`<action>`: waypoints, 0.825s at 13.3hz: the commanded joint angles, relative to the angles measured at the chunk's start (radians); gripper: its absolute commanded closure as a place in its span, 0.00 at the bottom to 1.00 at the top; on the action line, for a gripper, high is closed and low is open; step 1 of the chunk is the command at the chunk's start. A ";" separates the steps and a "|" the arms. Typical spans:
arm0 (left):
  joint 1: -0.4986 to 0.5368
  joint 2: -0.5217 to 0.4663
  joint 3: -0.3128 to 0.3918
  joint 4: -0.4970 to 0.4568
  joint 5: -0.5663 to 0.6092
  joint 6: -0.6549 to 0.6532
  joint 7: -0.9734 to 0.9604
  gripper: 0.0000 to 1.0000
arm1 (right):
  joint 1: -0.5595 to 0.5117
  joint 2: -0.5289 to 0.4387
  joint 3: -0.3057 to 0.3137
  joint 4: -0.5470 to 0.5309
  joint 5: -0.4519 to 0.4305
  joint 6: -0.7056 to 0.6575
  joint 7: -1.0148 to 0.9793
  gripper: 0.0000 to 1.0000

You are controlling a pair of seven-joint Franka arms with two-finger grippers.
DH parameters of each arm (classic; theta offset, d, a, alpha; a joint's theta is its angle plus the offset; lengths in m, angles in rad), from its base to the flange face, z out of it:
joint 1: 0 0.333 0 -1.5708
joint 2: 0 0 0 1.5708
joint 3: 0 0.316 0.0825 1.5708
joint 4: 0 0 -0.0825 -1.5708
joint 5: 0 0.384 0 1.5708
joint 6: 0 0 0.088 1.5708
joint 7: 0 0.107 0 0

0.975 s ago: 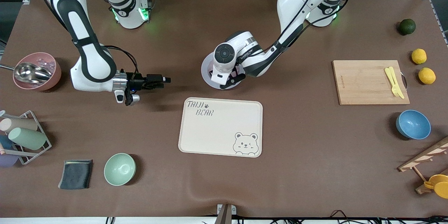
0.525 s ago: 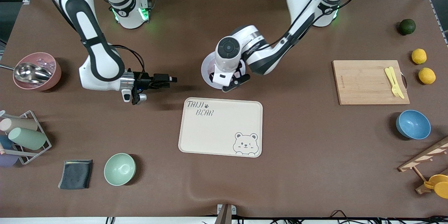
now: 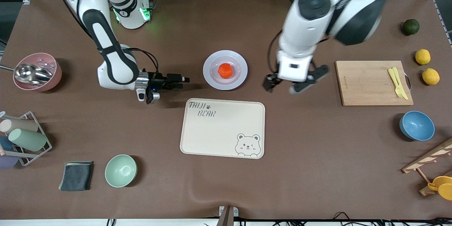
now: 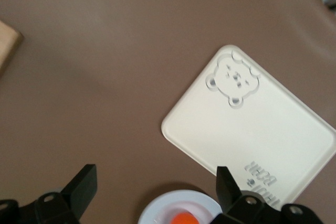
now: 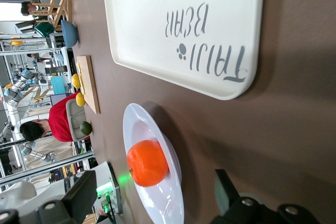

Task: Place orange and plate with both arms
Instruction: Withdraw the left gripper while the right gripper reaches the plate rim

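Note:
The orange (image 3: 226,70) sits in the middle of the pale plate (image 3: 212,77), which lies on the table just farther from the front camera than the cream bear tray (image 3: 222,129). My left gripper (image 3: 287,85) is open and empty, raised over the bare table between the plate and the cutting board. Its wrist view shows the plate (image 4: 168,208) and the orange (image 4: 184,219) between its fingers (image 4: 84,184). My right gripper (image 3: 182,81) is open, low beside the plate toward the right arm's end. Its wrist view shows the orange (image 5: 148,162) on the plate (image 5: 170,205).
A wooden cutting board (image 3: 367,84) with a yellow fork (image 3: 397,83), two lemons (image 3: 422,57), a dark green fruit (image 3: 411,27) and a blue bowl (image 3: 416,125) lie toward the left arm's end. A pink bowl (image 3: 53,77), cup rack (image 3: 24,137), cloth (image 3: 76,175) and mint bowl (image 3: 120,170) lie toward the right arm's end.
My left gripper has left the orange on the plate, risen and swung away toward the cutting board. My right gripper has moved closer to the plate.

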 commanded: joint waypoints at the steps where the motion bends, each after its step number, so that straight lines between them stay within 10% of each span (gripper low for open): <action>1: 0.108 -0.037 -0.011 0.044 0.007 -0.108 0.196 0.00 | 0.043 0.016 -0.007 -0.013 0.082 0.033 -0.066 0.06; 6: 0.244 -0.101 0.015 0.085 -0.040 -0.187 0.504 0.00 | 0.092 0.041 -0.005 -0.026 0.192 0.034 -0.104 0.13; 11: 0.095 -0.150 0.317 0.079 -0.085 -0.230 0.822 0.00 | 0.123 0.056 -0.007 -0.026 0.234 0.040 -0.147 0.16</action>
